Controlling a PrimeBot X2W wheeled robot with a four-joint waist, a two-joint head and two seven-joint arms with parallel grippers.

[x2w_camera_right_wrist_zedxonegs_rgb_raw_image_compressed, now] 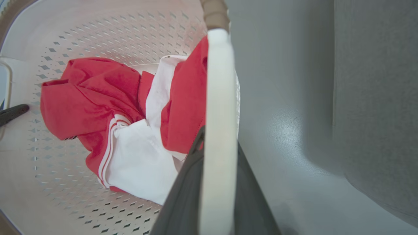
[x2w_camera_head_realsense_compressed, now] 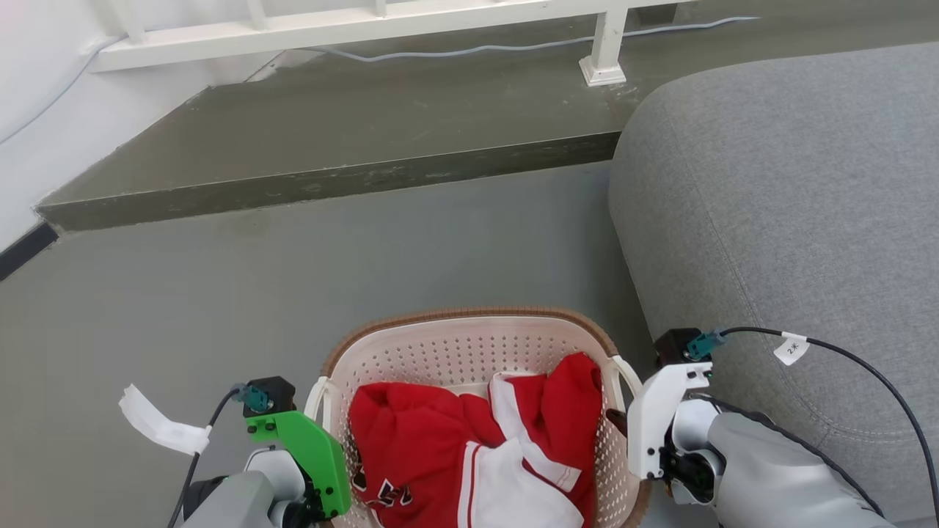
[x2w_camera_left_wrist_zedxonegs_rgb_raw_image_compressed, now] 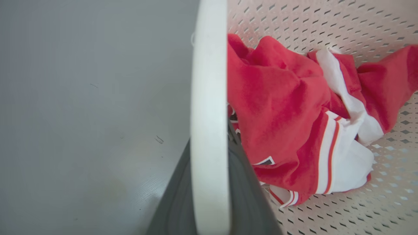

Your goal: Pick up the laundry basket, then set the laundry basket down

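Observation:
The laundry basket (x2w_camera_head_realsense_compressed: pixel 469 319), cream perforated plastic with a brown rim, sits low in the head view between my two arms. It holds a crumpled red and white garment (x2w_camera_head_realsense_compressed: pixel 477 447). My left gripper (x2w_camera_head_realsense_compressed: pixel 329 433) is at its left loop handle (x2w_camera_head_realsense_compressed: pixel 317 400). In the left wrist view the dark fingers (x2w_camera_left_wrist_zedxonegs_rgb_raw_image_compressed: pixel 176 202) close on either side of that white handle (x2w_camera_left_wrist_zedxonegs_rgb_raw_image_compressed: pixel 209 98). My right gripper (x2w_camera_head_realsense_compressed: pixel 620 422) is shut on the right loop handle (x2w_camera_head_realsense_compressed: pixel 625 374). The right wrist view shows its fingers (x2w_camera_right_wrist_zedxonegs_rgb_raw_image_compressed: pixel 183 195) clamping the white handle (x2w_camera_right_wrist_zedxonegs_rgb_raw_image_compressed: pixel 218 114), with the garment (x2w_camera_right_wrist_zedxonegs_rgb_raw_image_compressed: pixel 107 107) inside the basket (x2w_camera_right_wrist_zedxonegs_rgb_raw_image_compressed: pixel 98 36).
A grey sofa (x2w_camera_head_realsense_compressed: pixel 792 220) stands close on the right of the basket. Ahead, a raised step (x2w_camera_head_realsense_compressed: pixel 330 176) crosses the grey floor (x2w_camera_head_realsense_compressed: pixel 183 308), with a white railing post (x2w_camera_head_realsense_compressed: pixel 605 51) and a cable (x2w_camera_head_realsense_compressed: pixel 477 50) on it. A white wall lies at the left.

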